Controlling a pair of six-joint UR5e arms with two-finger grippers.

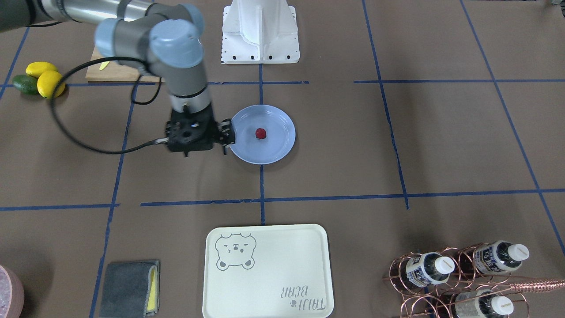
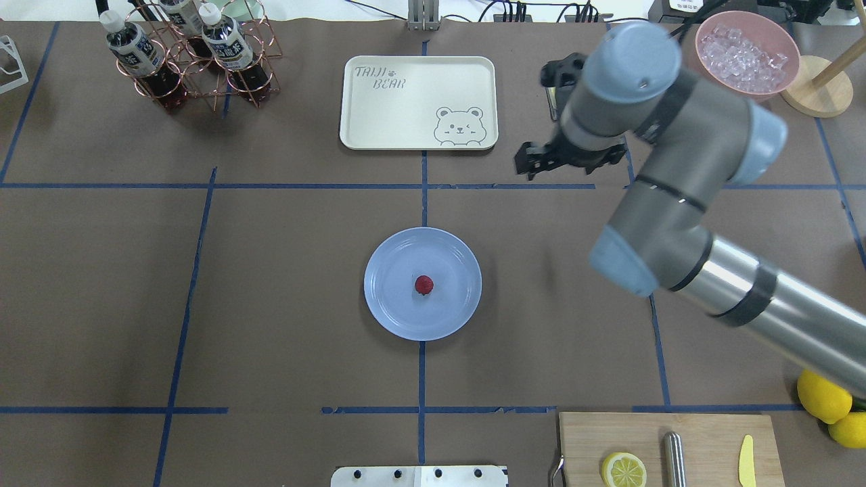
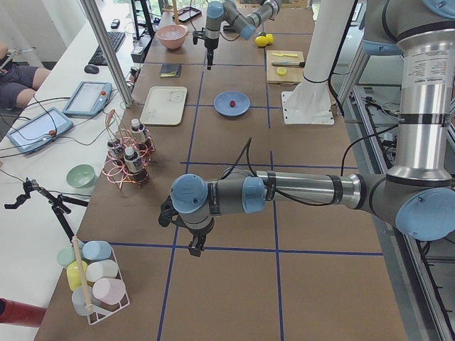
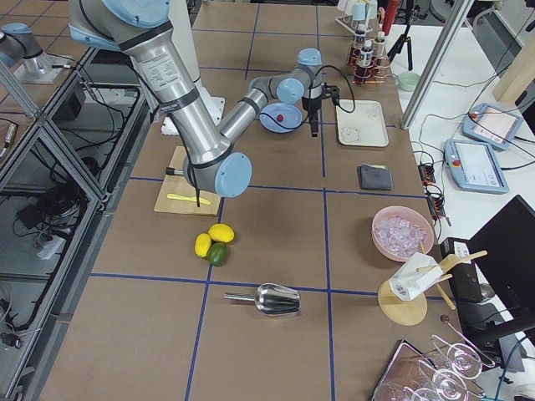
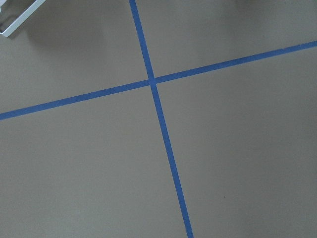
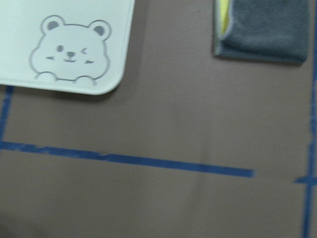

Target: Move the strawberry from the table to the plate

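The strawberry (image 1: 261, 133) (image 2: 424, 285), small and dark red, lies near the middle of the round light-blue plate (image 1: 276, 150) (image 2: 392, 308) on the brown taped table (image 1: 353, 145) (image 2: 270, 270). My right gripper (image 1: 226, 136) (image 2: 530, 162) hangs above the table beside the plate's rim, on the cloth side. It looks open and holds nothing. My left gripper (image 3: 193, 245) shows only in the exterior left view, far from the plate, well above bare table. I cannot tell whether it is open or shut.
A cream bear tray (image 1: 266, 269) (image 2: 418, 101) and a folded grey cloth (image 1: 130, 287) lie beyond the plate. A copper bottle rack (image 2: 183, 54), a pink ice bowl (image 2: 744, 51), whole lemons (image 1: 44, 77) and a cutting board with a lemon half (image 2: 624, 469) line the edges.
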